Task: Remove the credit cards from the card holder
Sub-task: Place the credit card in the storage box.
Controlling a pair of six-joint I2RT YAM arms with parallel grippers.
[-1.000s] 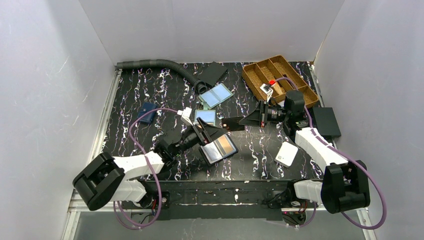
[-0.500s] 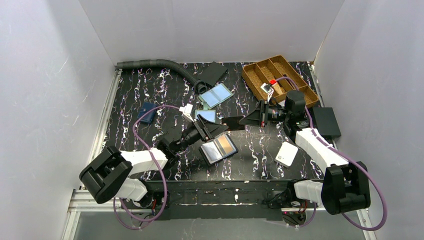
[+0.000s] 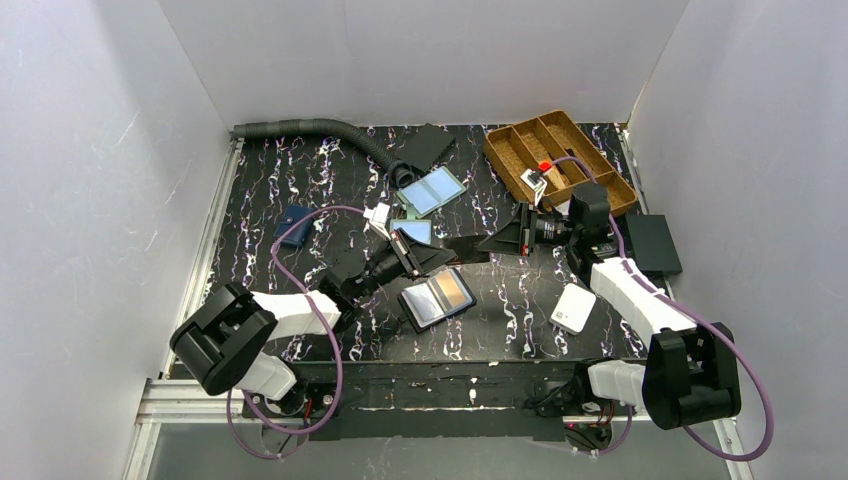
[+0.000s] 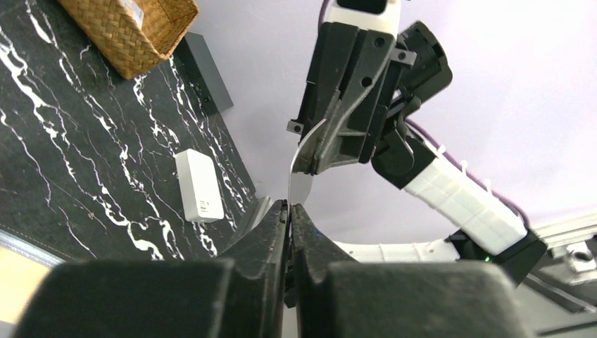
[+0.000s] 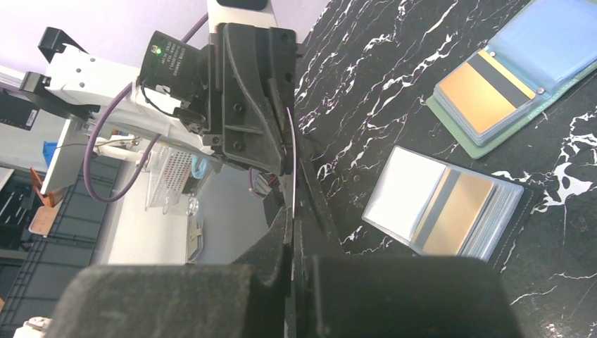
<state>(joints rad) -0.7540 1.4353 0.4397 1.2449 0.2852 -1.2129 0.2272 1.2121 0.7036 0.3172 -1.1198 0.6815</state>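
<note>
A thin black-grey credit card point(image 3: 468, 247) is held roughly flat over the table's middle, pinched from both ends. My left gripper point(image 3: 447, 253) is shut on its left end; in the left wrist view the card's pale edge point(image 4: 301, 186) rises, slightly bowed, from between my jaws point(image 4: 289, 205). My right gripper point(image 3: 487, 243) is shut on the other end, and the card edge point(image 5: 292, 162) runs on from it point(image 5: 293, 220). The grey-green card holder point(image 5: 493, 84) lies open behind, showing an orange card and a blue pocket. From above, the card holder point(image 3: 412, 232) is partly hidden by my left gripper.
A dark-edged holder point(image 3: 437, 297) with a pale and an orange pocket lies just in front of the grippers. A pale blue bifold point(image 3: 430, 190), navy wallet point(image 3: 293, 222), grey hose point(image 3: 310, 128), wicker tray point(image 3: 560, 160), white box point(image 3: 574, 308) and black box point(image 3: 653, 243) lie around.
My left arm has reached up and right to the card's free end and its jaws have closed on it. My right arm has held still with the card.
</note>
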